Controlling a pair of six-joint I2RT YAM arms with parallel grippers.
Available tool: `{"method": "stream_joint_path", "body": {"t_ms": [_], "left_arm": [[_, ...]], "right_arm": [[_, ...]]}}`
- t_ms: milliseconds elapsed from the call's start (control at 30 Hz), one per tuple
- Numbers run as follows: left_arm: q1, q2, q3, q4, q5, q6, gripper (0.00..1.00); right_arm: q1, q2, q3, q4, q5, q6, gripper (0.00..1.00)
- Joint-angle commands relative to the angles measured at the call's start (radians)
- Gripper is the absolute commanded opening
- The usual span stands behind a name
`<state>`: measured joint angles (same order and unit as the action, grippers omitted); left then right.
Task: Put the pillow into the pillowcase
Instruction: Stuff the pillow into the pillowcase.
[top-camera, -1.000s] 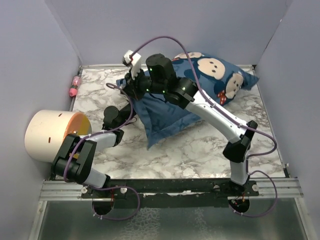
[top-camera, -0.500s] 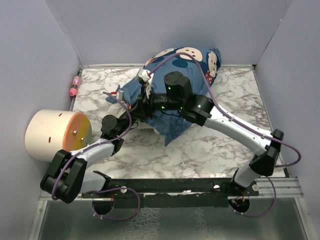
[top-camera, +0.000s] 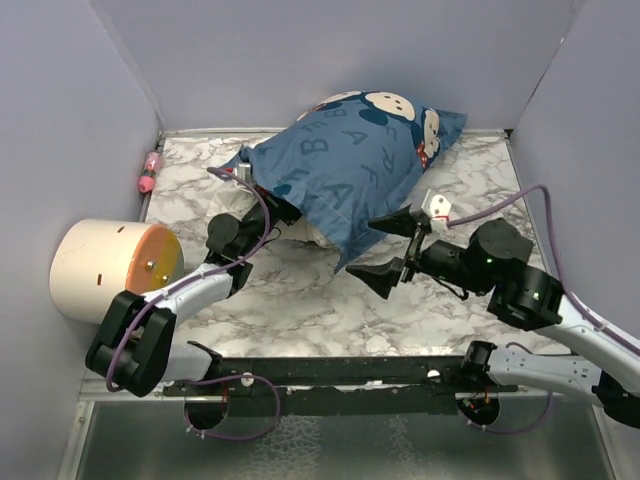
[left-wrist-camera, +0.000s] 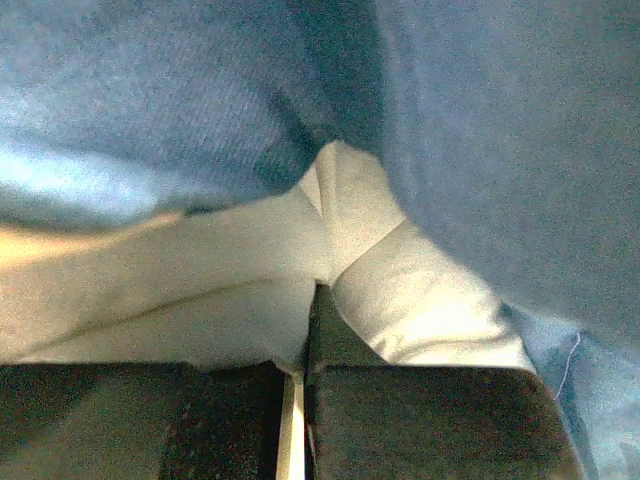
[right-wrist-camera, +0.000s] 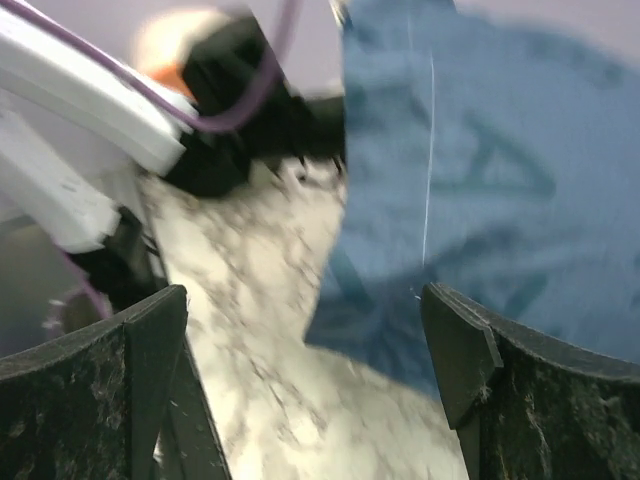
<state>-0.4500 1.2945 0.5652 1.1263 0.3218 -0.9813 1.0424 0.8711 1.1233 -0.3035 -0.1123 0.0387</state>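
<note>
Obs., standing at the counter (top-camera: 300, 300):

- Pillowcase (top-camera: 350, 160): blue, dark navy letters and mouse faces. It lies plump across the far middle of the counter, its far end raised against the back wall. It looks filled out along most of its length.
- Pillow (left-wrist-camera: 200, 290): white, only partly inside the pillowcase. Only a corner shows, at the case's near-left mouth, with blue cloth hanging over and around it. From above, a small white patch peeks out under the near edge of the case.
- Left tool (left-wrist-camera: 300, 375): closed down tight on that white corner. A thin fold of pillow fabric is pinched between the jaws. From overhead the tool is tucked under the case's left end and hidden by the cloth.
- Right tool (top-camera: 388, 250): jaws spread wide and holding nothing. It hangs just off the near-right edge of the pillowcase, pointing towards it and clear of the cloth. Its own camera is blurred and shows blue fabric and marble between the fingers.
- Also present: a cream cylinder with an orange end face (top-camera: 105, 270) at the counter's left edge, and a small pink item (top-camera: 150, 172) at the far-left corner.
</note>
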Motion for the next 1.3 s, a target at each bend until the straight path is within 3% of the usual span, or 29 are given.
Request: {"method": "stream_joint_path", "body": {"t_ms": [0, 267, 533, 767, 1000, 1033, 1200, 1267], "left_arm": [[0.004, 0.040, 0.120, 0.033, -0.054, -0.020, 0.00], [-0.022, 0.080, 0.219, -0.042, -0.072, -0.017, 0.00], [-0.032, 0.110, 0.257, -0.065, -0.075, -0.013, 0.00], [-0.032, 0.158, 0.318, -0.083, -0.056, -0.006, 0.00], [-0.032, 0.200, 0.356, -0.085, -0.032, -0.008, 0.00], [-0.032, 0.201, 0.358, -0.085, -0.031, -0.009, 0.00], [-0.032, 0.207, 0.360, -0.090, -0.026, -0.014, 0.00], [-0.032, 0.209, 0.362, -0.094, -0.025, -0.011, 0.00]], "right_arm": [[0.004, 0.029, -0.196, -0.037, 0.266, 0.039, 1.00], [0.004, 0.145, -0.260, 0.141, 0.549, 0.121, 1.00], [0.005, 0.170, -0.195, 0.248, 0.571, 0.100, 0.86], [0.007, 0.056, -0.161, 0.174, 0.550, 0.035, 0.61], [0.006, 0.041, -0.105, 0.055, 0.585, -0.007, 0.58], [0.007, 0.041, -0.105, 0.056, 0.599, -0.015, 0.54], [0.007, 0.070, -0.076, 0.061, 0.689, -0.081, 0.10], [0.006, 0.090, -0.050, 0.050, 0.692, -0.101, 0.01]]}}
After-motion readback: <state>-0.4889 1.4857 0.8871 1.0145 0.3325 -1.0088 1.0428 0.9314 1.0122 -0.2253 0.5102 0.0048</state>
